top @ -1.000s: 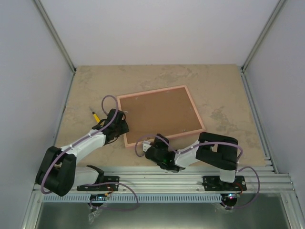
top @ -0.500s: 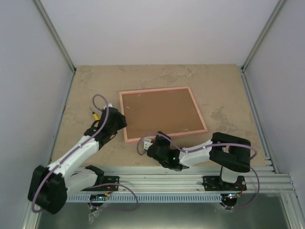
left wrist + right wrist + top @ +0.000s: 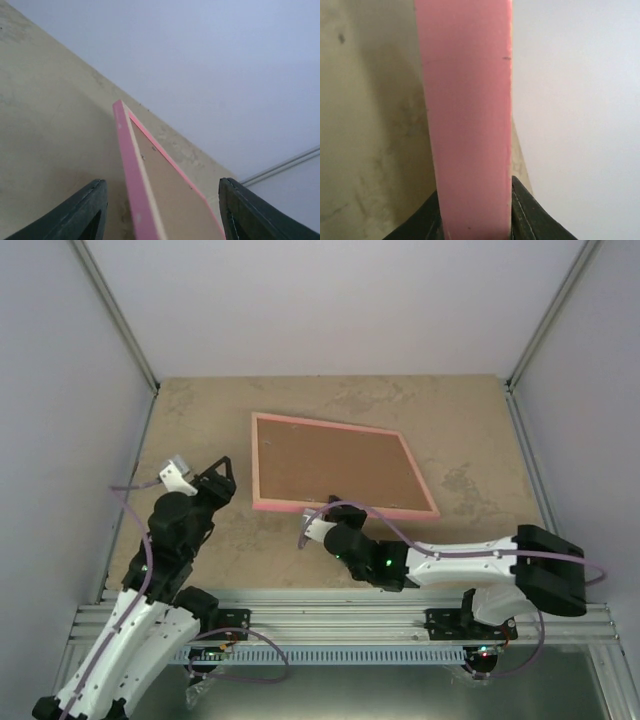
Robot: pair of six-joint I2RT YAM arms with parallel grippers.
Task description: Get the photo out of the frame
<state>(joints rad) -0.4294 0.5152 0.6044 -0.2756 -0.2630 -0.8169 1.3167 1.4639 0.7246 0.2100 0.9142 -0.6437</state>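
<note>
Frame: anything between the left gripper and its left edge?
Nothing visible. Only bare table lies between the open left gripper and the frame; the left wrist view shows that edge unobstructed. The right gripper clamps the near edge, off that path.

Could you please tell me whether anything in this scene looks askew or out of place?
The frame sits askew: brown back up, its near edge pinched in the right gripper and seemingly raised off the table. No photo shows.

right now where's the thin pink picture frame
Top view, table centre: the thin pink picture frame lies brown back up, near edge pinched by the right gripper.
</note>
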